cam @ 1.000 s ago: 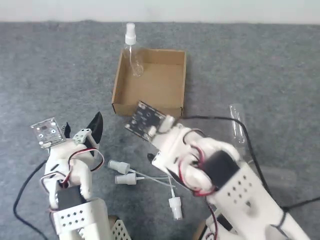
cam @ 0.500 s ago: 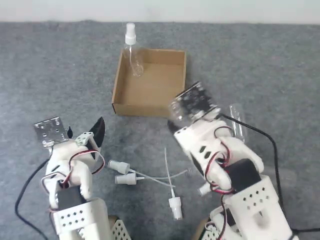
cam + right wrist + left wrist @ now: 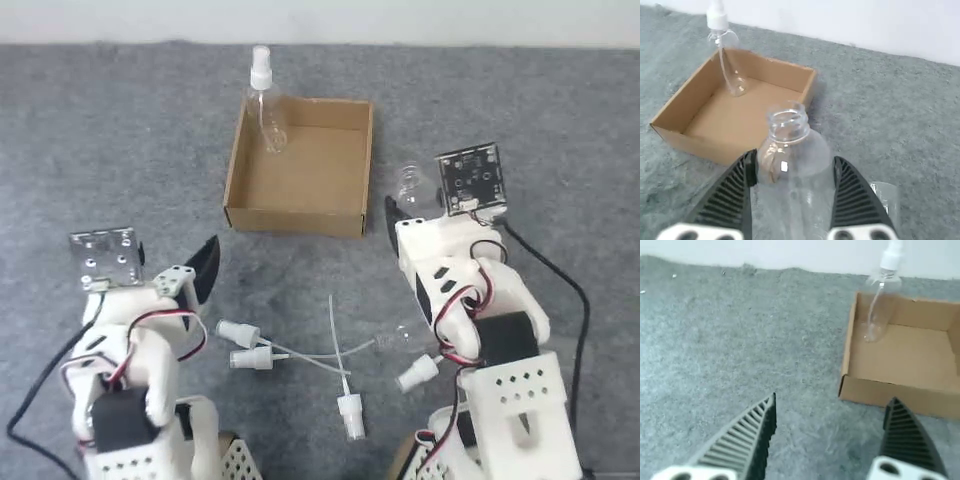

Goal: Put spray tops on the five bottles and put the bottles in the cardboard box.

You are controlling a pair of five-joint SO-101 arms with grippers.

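Observation:
The open cardboard box [image 3: 300, 165] sits on the grey carpet, with one capped spray bottle [image 3: 266, 100] standing in its far left corner. That box [image 3: 735, 117] and bottle [image 3: 725, 60] also appear in the right wrist view. My right gripper [image 3: 405, 205] is shut on a clear bottle [image 3: 410, 183] with no top, held upright just off the box's right front corner. Its open neck [image 3: 787, 120] rises between my fingers [image 3: 730, 195]. My left gripper [image 3: 831, 402] is open and holds nothing, well above the carpet, in front and to the left of the box [image 3: 905, 355]. In the high view it [image 3: 190, 270] is at the left.
Loose spray tops [image 3: 237, 333] [image 3: 252, 358] [image 3: 350, 415] lie on the carpet between the arms, their thin tubes crossing. Another top [image 3: 418, 373] lies by the right arm's base. A second clear bottle [image 3: 885, 197] lies on the carpet beside the held one.
The right arm has swung from the middle of the carpet to the right, bringing the clear bottle up beside the box's right front corner. The left arm has shifted only slightly.

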